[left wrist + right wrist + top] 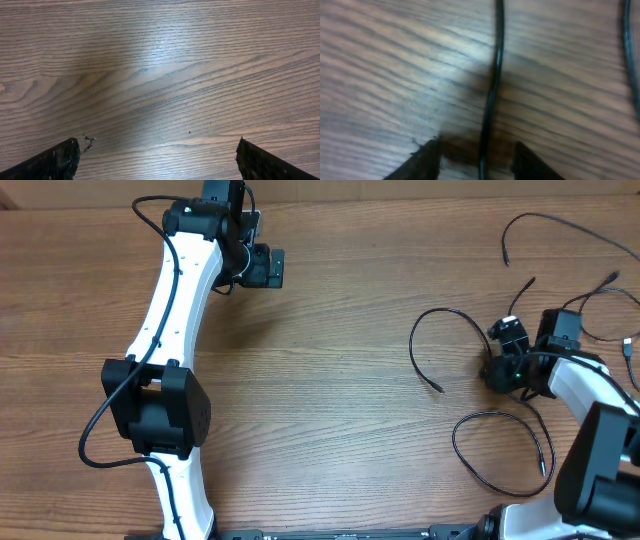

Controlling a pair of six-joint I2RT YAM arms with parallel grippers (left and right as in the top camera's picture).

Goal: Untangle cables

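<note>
My right hand (476, 150) is straddling one cable (494, 85), jaws partway apart, not gripping. My left hand (158, 145) is hanging wide open over the surface (160, 60), far from the cables (447, 311) on my right.

In the overhead view the left arm (175, 330) runs from the lower left of the frame to the upper left. The left tool (265, 268) is at its top end, over bare tabletop (330, 380).

The cables (413, 345) lie in the right third. The upper cable (580, 230) curves across the upper right corner, the middle loop (450, 311) sits just left of the right tool (503, 352), and the lower loop (455, 438) lies below it.

In the right wrist view one strand (495, 75) runs from the top edge down between the tool's fingers (427, 157), and another strand (629, 50) runs along the right edge.
</note>
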